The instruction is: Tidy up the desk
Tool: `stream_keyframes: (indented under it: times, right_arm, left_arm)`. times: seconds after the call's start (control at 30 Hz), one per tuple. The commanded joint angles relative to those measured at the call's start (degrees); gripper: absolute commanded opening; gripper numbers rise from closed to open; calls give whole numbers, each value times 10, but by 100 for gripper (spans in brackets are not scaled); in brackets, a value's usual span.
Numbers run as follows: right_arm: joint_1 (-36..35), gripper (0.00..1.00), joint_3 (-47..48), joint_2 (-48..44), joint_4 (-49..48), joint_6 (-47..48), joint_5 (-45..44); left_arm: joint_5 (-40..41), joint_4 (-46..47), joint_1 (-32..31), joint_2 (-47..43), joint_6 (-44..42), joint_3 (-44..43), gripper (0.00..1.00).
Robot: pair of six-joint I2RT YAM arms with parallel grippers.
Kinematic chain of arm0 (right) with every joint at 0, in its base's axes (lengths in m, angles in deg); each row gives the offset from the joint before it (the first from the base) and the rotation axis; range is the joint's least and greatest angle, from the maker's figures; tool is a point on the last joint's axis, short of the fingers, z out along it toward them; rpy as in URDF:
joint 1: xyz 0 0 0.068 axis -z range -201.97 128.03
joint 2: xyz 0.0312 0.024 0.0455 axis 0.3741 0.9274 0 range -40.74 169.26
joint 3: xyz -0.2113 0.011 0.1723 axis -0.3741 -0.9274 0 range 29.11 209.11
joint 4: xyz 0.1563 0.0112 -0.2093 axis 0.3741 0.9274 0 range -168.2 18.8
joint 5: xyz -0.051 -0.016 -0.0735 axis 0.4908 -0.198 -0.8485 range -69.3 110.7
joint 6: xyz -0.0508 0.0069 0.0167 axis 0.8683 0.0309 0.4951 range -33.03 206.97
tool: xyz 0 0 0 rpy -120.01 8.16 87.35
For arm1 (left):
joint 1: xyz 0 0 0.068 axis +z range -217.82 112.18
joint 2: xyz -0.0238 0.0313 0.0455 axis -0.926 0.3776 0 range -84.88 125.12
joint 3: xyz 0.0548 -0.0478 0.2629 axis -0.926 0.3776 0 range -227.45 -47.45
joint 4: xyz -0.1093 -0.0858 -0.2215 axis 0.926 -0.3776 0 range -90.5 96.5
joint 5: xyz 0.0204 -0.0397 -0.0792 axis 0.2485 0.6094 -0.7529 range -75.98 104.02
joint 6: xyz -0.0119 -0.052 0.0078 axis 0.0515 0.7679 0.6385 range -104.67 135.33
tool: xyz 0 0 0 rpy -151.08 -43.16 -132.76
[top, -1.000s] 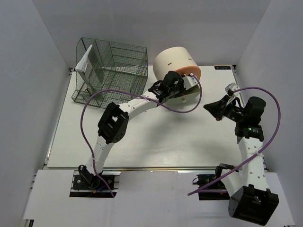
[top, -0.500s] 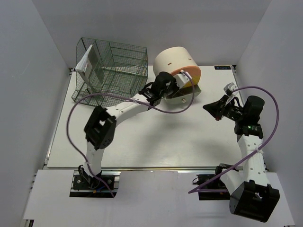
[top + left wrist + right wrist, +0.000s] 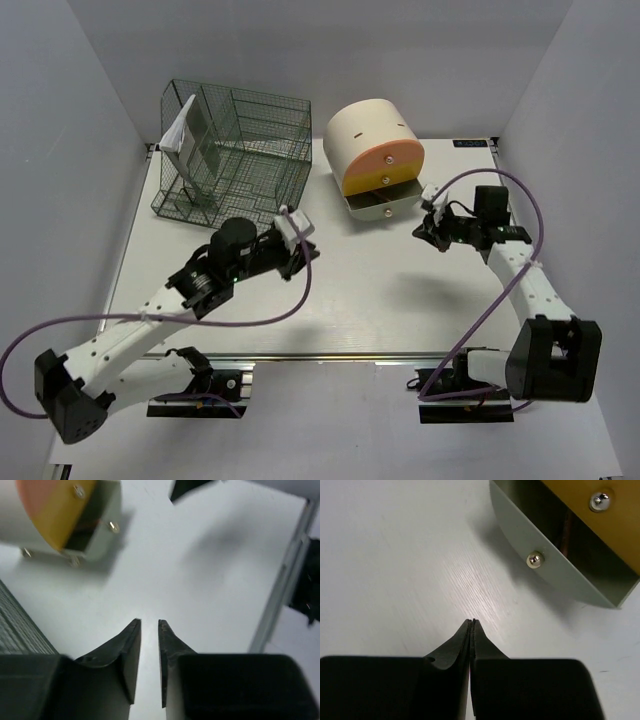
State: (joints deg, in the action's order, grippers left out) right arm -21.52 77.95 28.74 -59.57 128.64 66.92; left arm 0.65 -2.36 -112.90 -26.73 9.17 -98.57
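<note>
From where I stand, the desk [image 3: 400,300] fills the middle of the booth, a flat white tabletop with a silver rail [image 3: 330,355] along its near edge, just ahead of the two arm bases. The left arm is raised and stretched out across the desk's left half. The left gripper [image 3: 149,622] points toward the middle of the desk, its two dark fingers standing slightly parted with a thin strip of bare white surface showing between them and nothing caught there. The right arm reaches in from the right side, and the right gripper [image 3: 471,621] is clenched, its tips pressed flat together on nothing, hovering over bare tabletop just beside the drawer. That grey drawer [image 3: 385,205] sticks out from the bottom of the cream drawer unit [image 3: 372,135], under the unit's orange-yellow front; a small metal knob shows on its face in the right wrist view, and I cannot make out what lies inside. At the back left corner sits the dark green wire rack [image 3: 240,140], with a white folded sheet [image 3: 178,130] propped at its left end. A purple cable [image 3: 200,322] loops along the left arm.
</note>
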Motion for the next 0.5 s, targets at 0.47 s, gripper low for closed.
stream_keyframes:
  times: [0.47]
  right_arm:
    - [-114,0,72,191,-88,434,-231]
  left_arm:
    - [37,-79,1,-261,18,158,59]
